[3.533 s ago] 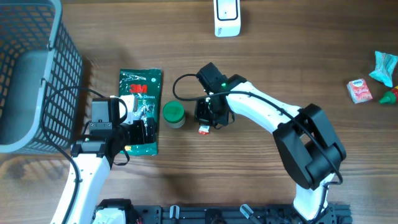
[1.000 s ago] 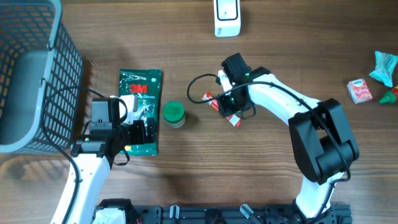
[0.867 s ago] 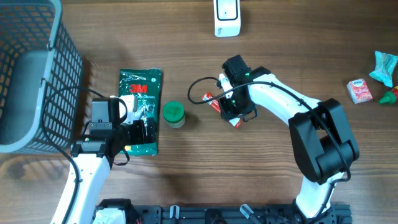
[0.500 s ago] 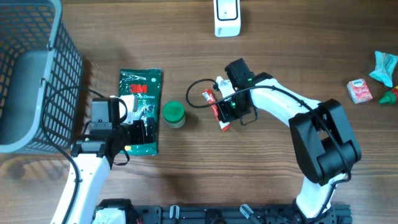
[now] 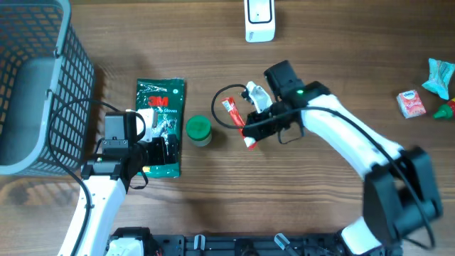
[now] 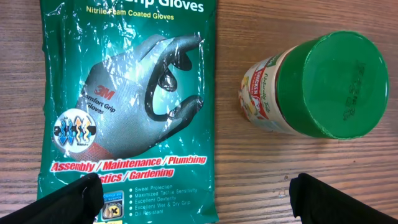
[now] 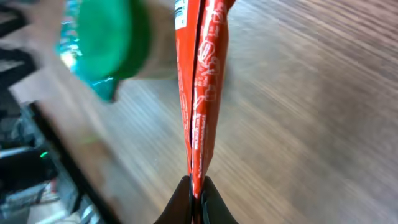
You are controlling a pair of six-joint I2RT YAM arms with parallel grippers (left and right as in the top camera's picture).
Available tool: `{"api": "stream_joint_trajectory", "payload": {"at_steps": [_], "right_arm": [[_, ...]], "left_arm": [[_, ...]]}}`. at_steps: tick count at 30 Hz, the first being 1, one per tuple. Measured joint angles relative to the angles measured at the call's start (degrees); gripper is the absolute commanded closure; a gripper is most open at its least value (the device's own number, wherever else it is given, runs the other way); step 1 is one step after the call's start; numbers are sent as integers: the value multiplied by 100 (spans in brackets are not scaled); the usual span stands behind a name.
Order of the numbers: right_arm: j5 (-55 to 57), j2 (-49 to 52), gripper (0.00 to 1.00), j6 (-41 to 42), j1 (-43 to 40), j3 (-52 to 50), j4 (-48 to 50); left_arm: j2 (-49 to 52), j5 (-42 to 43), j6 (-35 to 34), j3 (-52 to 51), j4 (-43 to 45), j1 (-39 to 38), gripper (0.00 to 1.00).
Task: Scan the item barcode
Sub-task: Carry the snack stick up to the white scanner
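The item, a flat red packet [image 5: 237,121], is pinched edge-on at its lower end by my right gripper [image 5: 252,133], which is shut on it. In the right wrist view the packet [image 7: 202,93] stands straight up from the closed fingertips of the gripper [image 7: 194,186], over the wooden table. A white scanner [image 5: 259,19] stands at the table's far edge. My left gripper [image 5: 153,153] hangs open over the lower end of a green glove pack [image 6: 130,106], with nothing between its fingers [image 6: 71,200].
A green-lidded jar [image 5: 198,130] [image 6: 314,87] stands between the glove pack [image 5: 161,121] and the red packet. A grey wire basket [image 5: 35,85] fills the far left. Small packets [image 5: 411,104] [image 5: 439,77] lie at the far right.
My right gripper has shut on the red packet and lifted it, with the arm rising. The left arm has not moved.
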Motion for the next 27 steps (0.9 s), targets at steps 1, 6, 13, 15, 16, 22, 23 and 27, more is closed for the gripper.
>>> {"api": "stream_joint_trajectory", "payload": {"at_steps": [1,6,13,15,16,22,23,27], "right_arm": [[-48,-208,95,-83,0,2,-157],[-199,-970,95,-461,0,13,-817],[-568,-2332,95,-876,0,13,-1093],[-715,-2677,96,-1051,0,13,-1121],[-791,-2785,96,-1143,0,13,-1130],[-1060,-3042,96,-1517,0,13,-1235],[-1064,-3042,96,-1613,0,13,-1248],[-776,-3042,96,-1928,7,13,-975]], "left_arm": [[0,0,0,0,2,0,0],[0,0,0,0,2,0,0],[0,0,0,0,2,0,0],[0,0,0,0,2,0,0],[0,0,0,0,0,0,0],[0,0,0,0,2,0,0],[0,0,0,0,2,0,0],[0,0,0,0,2,0,0]]}}
